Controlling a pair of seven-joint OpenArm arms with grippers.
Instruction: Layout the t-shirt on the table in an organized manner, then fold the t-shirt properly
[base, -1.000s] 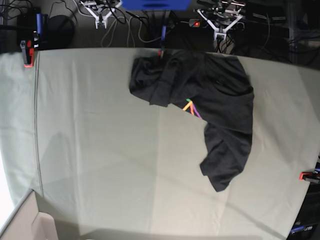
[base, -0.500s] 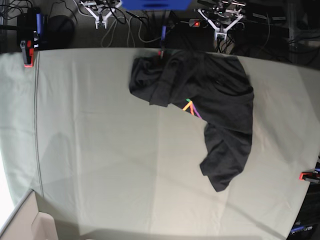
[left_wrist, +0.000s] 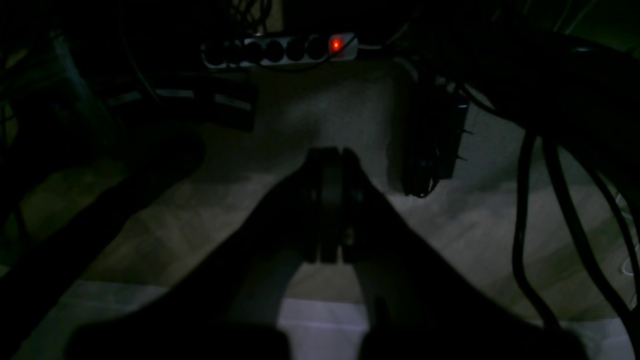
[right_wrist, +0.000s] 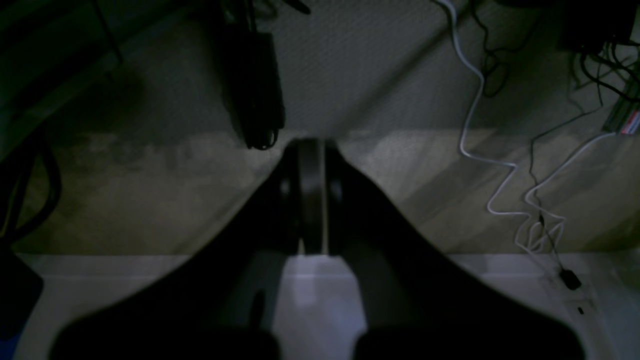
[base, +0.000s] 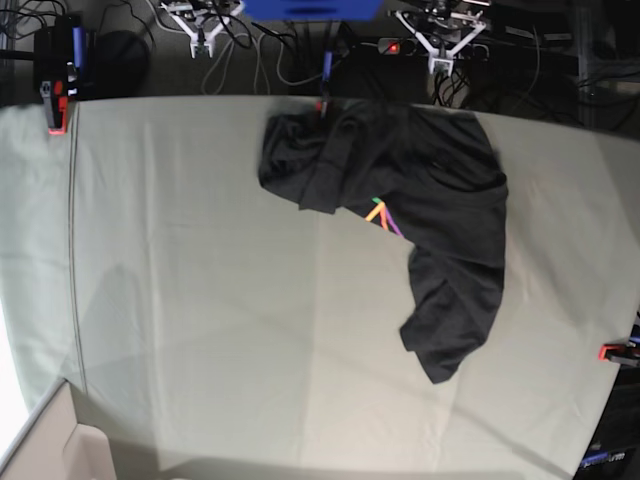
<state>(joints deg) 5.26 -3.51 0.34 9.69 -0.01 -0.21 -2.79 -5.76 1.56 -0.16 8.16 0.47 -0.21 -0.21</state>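
The charcoal-black t-shirt (base: 430, 190) lies crumpled at the far middle-right of the table (base: 200, 300), with one part trailing toward the front right. A bit of its rainbow line print (base: 381, 214) shows at a fold. Both grippers hang behind the table's far edge, apart from the shirt. My left gripper (base: 438, 64) is just beyond the shirt's far edge, and in the left wrist view (left_wrist: 330, 155) its jaws are pressed together and empty. My right gripper (base: 203, 47) is at the far left, and in the right wrist view (right_wrist: 311, 145) it is shut and empty over the floor.
Red clamps (base: 57, 110) (base: 612, 351) hold the table cloth at the far left and right edges. A pale box (base: 50, 445) stands at the front left corner. A power strip (left_wrist: 280, 49) and cables (right_wrist: 492, 165) lie on the floor behind the table.
My left gripper has shifted slightly back, away from the table's far edge. The t-shirt and the right gripper have not moved.
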